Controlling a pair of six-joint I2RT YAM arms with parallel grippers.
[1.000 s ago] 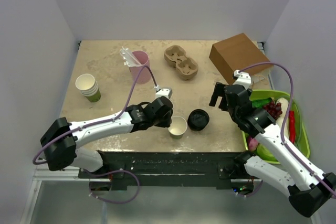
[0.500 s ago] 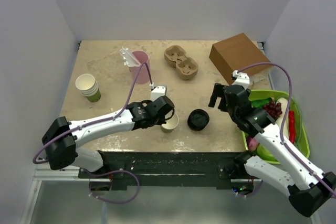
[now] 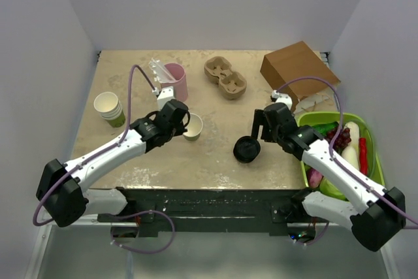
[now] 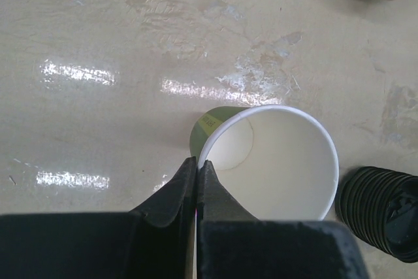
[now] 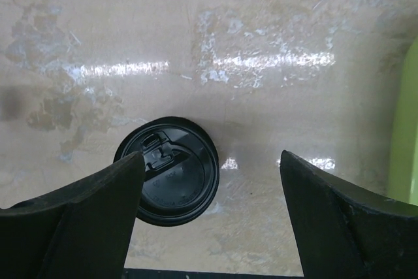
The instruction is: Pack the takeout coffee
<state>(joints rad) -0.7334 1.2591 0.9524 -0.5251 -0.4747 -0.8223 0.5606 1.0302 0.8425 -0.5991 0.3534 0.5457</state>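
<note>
- Cup (image 3: 193, 127): lidless, mouth open and tilted, pale inside, green on the outer wall.
- Rim wall pinched in the left claw (image 3: 185, 122), fingers pressed together on it, one inside the mouth and one outside.
- Cannot tell whether the base touches the surface (image 3: 215, 169).
- Lid (image 5: 168, 173): black, round, flat on the surface, apart from the cup, off to the left claw's right.
- Right claw (image 5: 210, 156): spread wide, gripping nothing, hanging over the lid.
- Lid below the gap and nearer the claw's left finger, touching neither finger.
- Pink cup (image 3: 176, 80): upright, just beyond the left claw.
- Cup stack (image 3: 110, 108): white, to the left claw's left, well apart from it.
- Carrier (image 3: 225, 76): brown pulp, two wells, beyond both claws and between them.
- Box (image 3: 297, 70): brown, beyond the right claw.
- Tray (image 3: 323, 119): green, to the right claw's right, with grapes (image 3: 339, 136) and other food in it.
</note>
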